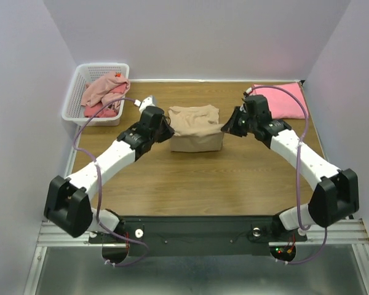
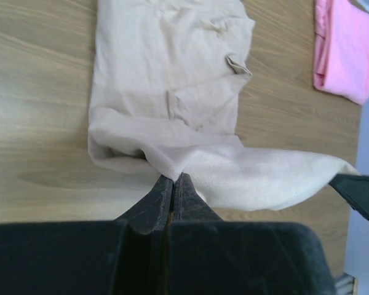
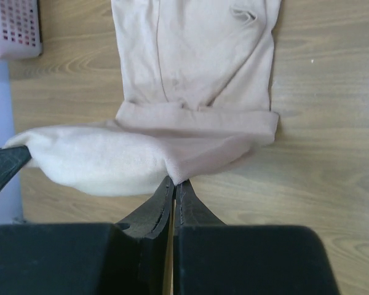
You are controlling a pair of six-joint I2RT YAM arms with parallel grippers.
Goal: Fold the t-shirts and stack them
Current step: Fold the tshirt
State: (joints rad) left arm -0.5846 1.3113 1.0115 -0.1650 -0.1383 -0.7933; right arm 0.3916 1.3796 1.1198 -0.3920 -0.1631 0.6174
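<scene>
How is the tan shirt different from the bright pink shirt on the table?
The tan shirt sits mid-table; the pink shirt lies in the far right corner. Both arms' jaws are shut on the tan shirt, one at each side; nothing touches the pink shirt. The tan shirt is rumpled and half-folded; the pink shirt lies flat and neat. Both are soft cloth on the wooden table.

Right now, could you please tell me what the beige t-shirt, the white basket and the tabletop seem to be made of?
The beige t-shirt looks like soft matte knit cloth, perhaps cotton; it drapes and creases. The white basket seems to be moulded plastic, going by its lattice walls, and is faintly glossy. The tabletop shows a wood-grain pattern with a smooth sheen; I cannot tell whether it is solid wood or laminate.
</scene>
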